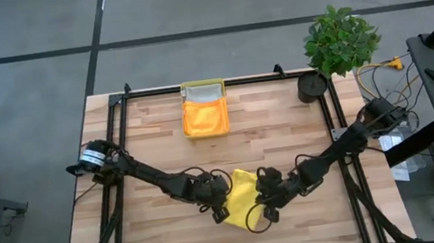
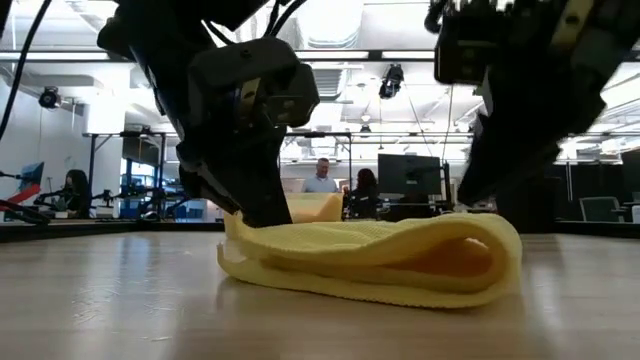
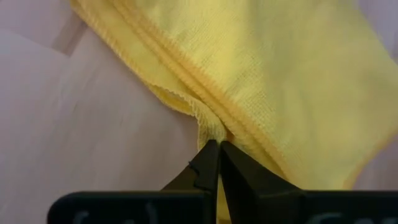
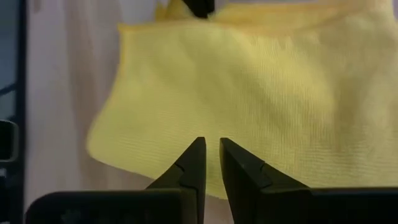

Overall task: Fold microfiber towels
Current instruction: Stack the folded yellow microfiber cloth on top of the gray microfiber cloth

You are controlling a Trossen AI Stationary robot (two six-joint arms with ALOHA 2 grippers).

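Midway through the folding, to judge from how things lie. On the table (image 1: 161, 137), near the front edge and between the two arms: the yellow towel (image 1: 241, 197), already doubled over once, with a rounded fold on one side and stacked edges on the other, seen clearly in the low view (image 2: 400, 255). Not yet flat: the upper layer bulges and leaves a hollow inside the fold. Left gripper (image 3: 217, 152) pressed together on the towel's hemmed edge, pinching a small bunch of cloth right at the tips. Right gripper (image 4: 211, 149) just above the other side of the towel, fingers nearly together with only a thin gap, holding nothing as far as can be seen. Farther back on the table, in the tray (image 1: 182, 88): an orange towel (image 1: 204, 116) with a grey one (image 1: 204, 95) behind it, both looking folded and put away, so probably done. No teal towel to be found in any view; perhaps hidden, cannot say. Left to do, most likely: one more fold of the yellow towel, some smoothing, then moving it to the tray with the others.
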